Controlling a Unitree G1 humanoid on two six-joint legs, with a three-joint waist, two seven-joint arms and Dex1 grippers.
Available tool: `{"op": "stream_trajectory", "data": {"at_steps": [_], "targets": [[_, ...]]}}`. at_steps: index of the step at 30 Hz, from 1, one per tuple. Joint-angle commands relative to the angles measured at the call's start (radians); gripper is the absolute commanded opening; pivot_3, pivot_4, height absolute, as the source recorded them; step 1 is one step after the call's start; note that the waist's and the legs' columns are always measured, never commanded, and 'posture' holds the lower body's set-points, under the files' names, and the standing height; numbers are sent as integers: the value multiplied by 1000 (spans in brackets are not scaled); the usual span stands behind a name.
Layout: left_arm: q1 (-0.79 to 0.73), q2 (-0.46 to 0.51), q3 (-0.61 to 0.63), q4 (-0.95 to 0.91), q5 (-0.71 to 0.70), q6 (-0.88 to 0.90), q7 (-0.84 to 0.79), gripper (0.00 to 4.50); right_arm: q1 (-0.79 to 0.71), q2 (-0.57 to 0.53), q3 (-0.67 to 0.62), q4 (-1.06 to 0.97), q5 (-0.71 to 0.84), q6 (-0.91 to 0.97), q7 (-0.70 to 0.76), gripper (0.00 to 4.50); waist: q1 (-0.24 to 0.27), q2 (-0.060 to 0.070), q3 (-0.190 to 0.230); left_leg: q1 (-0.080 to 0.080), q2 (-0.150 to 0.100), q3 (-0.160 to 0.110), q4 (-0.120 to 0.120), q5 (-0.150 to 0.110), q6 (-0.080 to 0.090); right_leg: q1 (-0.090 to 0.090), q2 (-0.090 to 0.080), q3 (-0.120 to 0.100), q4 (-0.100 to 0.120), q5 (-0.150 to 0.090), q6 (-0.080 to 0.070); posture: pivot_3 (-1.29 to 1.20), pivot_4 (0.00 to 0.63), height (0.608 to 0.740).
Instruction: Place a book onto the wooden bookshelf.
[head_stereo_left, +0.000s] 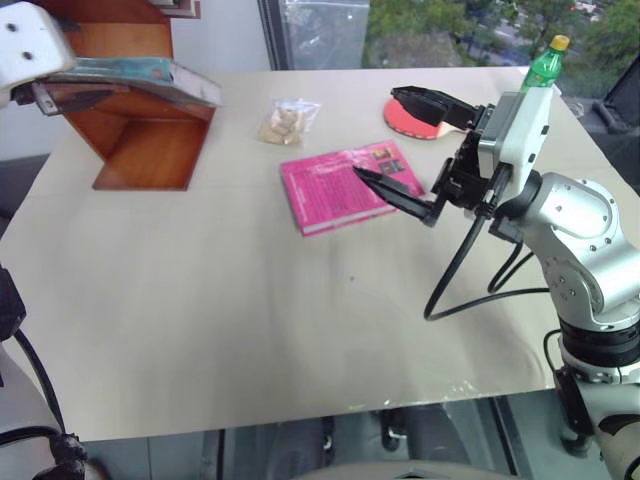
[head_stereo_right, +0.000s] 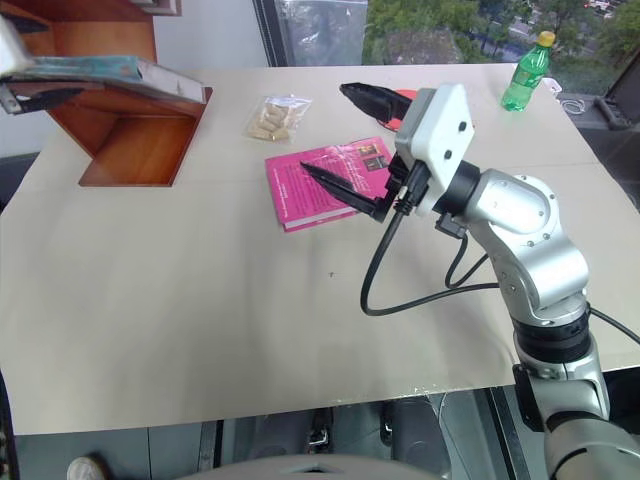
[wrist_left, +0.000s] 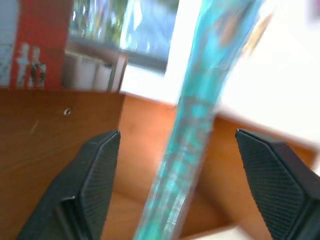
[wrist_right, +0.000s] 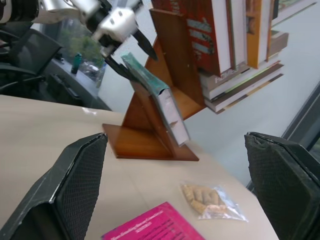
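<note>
An office or reading room — a wide beige desk (head_stereo_left: 200, 330) by big windows (head_stereo_left: 330, 25), office chairs (wrist_right: 25, 55) and stacked books (wrist_right: 235, 45) at the top.

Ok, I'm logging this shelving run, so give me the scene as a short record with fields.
book: teal book lying on a slanted board of the wooden bookshelf
left tool: fingers apart on either side of the book's upper end
right tool: open, raised over the pink book
table: pink book, snack bag, red paddle, green bottle
task status: book on shelf
</note>
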Motion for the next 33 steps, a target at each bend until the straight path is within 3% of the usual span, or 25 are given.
{"op": "stream_trajectory", "data": {"at_steps": [1, 3, 5, 7, 12, 15, 16, 19, 24, 28, 33], "targets": [[199, 19, 155, -304, -250, 221, -107, 3842, -9, -12, -32, 1, 22, -3, 18, 4500, -1, 0, 0, 0, 0, -2, 0, 0, 0, 0, 0, 1, 0, 0, 0, 0, 150, 740], [398, 5, 245, -542, -360, 395, -75, 3842, -1, -21, -39, -9, 33, 4, 22, 4500, -3, 0, 0, 1, 0, -3, 1, 0, 0, 1, -1, 1, 1, 0, 0, 0, 150, 740], [610, -46, 337, -801, -474, 590, 2, 3321, 33, -40, -46, -13, 33, 0, 36, 4500, 0, 0, -1, 1, 0, -5, 1, 0, 0, 2, -2, 3, 1, 0, 0, 0, 150, 740], [777, -118, 385, -1030, -548, 736, 103, 2536, 76, -69, -51, -18, 18, -4, 48, 4500, 4, 1, -1, 1, 0, -6, 2, 0, 0, 3, -2, 4, 1, 0, 0, 0, 150, 740], [986, -372, 389, -1372, -650, 954, 415, 270, 233, -139, -68, -54, -22, 20, 32, 4500, 11, 0, -2, 2, -1, -9, 2, 0, 0, 6, -3, 2, 0, 0, 0, 0, 150, 740], [1114, -507, 336, -1490, -657, 997, 515, 270, 380, -188, -90, -64, -52, 34, 28, 4500, 12, 0, -3, 4, -1, -9, 2, 0, 0, 7, -2, 3, 1, 0, 0, 0, 150, 740], [1158, -541, 321, -1524, -664, 1007, 531, 863, 434, -204, -107, -62, -56, 38, 31, 4500, 13, 1, -3, 5, -1, -9, 2, 0, 0, 8, -1, 3, 0, 1, 0, 0, 150, 740], [1281, -593, 308, -1601, -684, 1041, 561, 2041, 603, -259, -179, -59, -75, 24, 55, 4500, 14, 1, -3, 7, -1, -9, 1, 0, 0, 10, -1, 3, 0, 0, 0, 0, 150, 740], [1463, -556, 380, -1656, -679, 1029, 515, 4359, 821, -307, -333, -70, -72, -8, 97, 4500, 17, 2, -3, 9, 0, -9, 1, 0, -1, 11, 0, 3, -1, 0, 0, 0, 150, 740], [1595, -487, 467, -1635, -656, 998, 441, 4438, 936, -323, -458, -76, -70, -20, 128, 4500, 20, 3, -4, 19, 1, -8, -1, 0, -1, 19, 0, 4, -1, -4, 2, 0, 150, 740], [1615, -456, 484, -1610, -662, 999, 403, 4438, 948, -335, -501, -85, -60, -2, 140, 4500, 28, 4, -6, 20, 0, -8, 0, -2, 3, 20, 0, 5, -1, -4, -2, 0, 150, 740]]}}
